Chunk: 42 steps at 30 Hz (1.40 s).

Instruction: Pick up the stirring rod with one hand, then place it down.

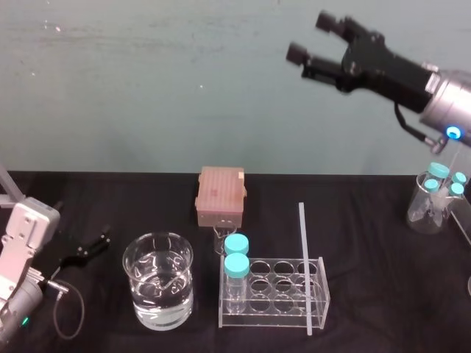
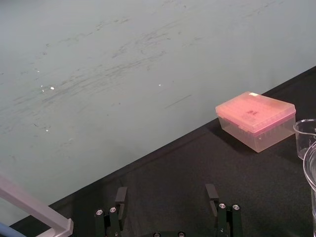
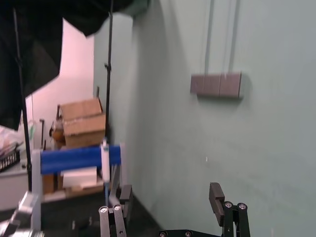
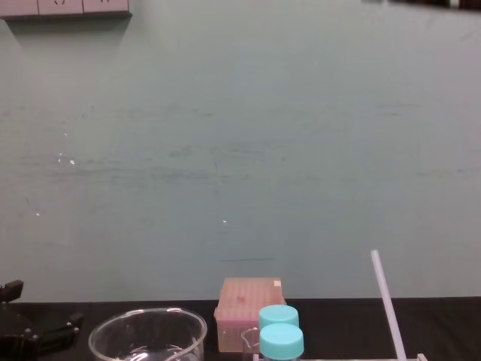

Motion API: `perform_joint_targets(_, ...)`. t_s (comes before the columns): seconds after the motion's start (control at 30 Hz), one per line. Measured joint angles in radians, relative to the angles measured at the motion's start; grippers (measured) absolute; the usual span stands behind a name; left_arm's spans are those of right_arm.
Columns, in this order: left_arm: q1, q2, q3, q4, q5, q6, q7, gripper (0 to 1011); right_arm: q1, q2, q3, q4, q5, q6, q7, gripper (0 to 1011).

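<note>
The stirring rod (image 1: 304,265) is a long whitish stick leaning at the right part of a clear tube rack (image 1: 318,293). In the chest view the stirring rod (image 4: 385,301) rises at a slant, its top end free. My right gripper (image 1: 315,38) hangs high above the table at the back right, well clear of the rod. It is open, and the right wrist view shows its fingers (image 3: 215,196) spread with nothing held between them. My left gripper (image 1: 90,247) sits low at the table's left, open and holding nothing, with its fingertips (image 2: 212,193) apart.
A glass beaker of water (image 1: 157,281) stands left of the rack. Two blue-capped bottles (image 1: 236,259) sit in the rack's left end. A pink tip box (image 1: 220,195) lies behind, and a flask with several blue-capped tubes (image 1: 436,197) stands at the far right.
</note>
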Motion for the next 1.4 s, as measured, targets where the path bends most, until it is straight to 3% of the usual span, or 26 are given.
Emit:
perform_joint_targets(0.23, 0.000, 0.000, 0.000, 0.000, 0.000, 0.000, 0.000, 1005, -0.045, 0.035, -0.033, 0.024, -0.023, 0.026, -0.007, 1003)
perform_joint_targets(0.47, 0.000, 0.000, 0.000, 0.000, 0.000, 0.000, 0.000, 1005, -0.094, 0.042, -0.053, 0.076, -0.085, -0.003, -0.034, 1003)
perform_joint_targets(0.67, 0.000, 0.000, 0.000, 0.000, 0.000, 0.000, 0.000, 1005, -0.142, 0.034, -0.062, 0.092, -0.176, -0.039, -0.124, 1003)
perform_joint_targets(0.73, 0.000, 0.000, 0.000, 0.000, 0.000, 0.000, 0.000, 1005, -0.169, 0.032, -0.059, 0.078, -0.212, -0.043, -0.186, 1002)
perform_joint_targets(0.93, 0.000, 0.000, 0.000, 0.000, 0.000, 0.000, 0.000, 1005, -0.235, 0.022, -0.038, 0.022, -0.270, 0.011, -0.346, 1003)
perform_joint_targets(1.1, 0.000, 0.000, 0.000, 0.000, 0.000, 0.000, 0.000, 1005, -0.269, 0.009, -0.014, -0.011, -0.295, 0.062, -0.439, 1002)
perform_joint_targets(1.4, 0.000, 0.000, 0.000, 0.000, 0.000, 0.000, 0.000, 1005, -0.277, 0.001, 0.006, -0.019, -0.290, 0.098, -0.454, 1002)
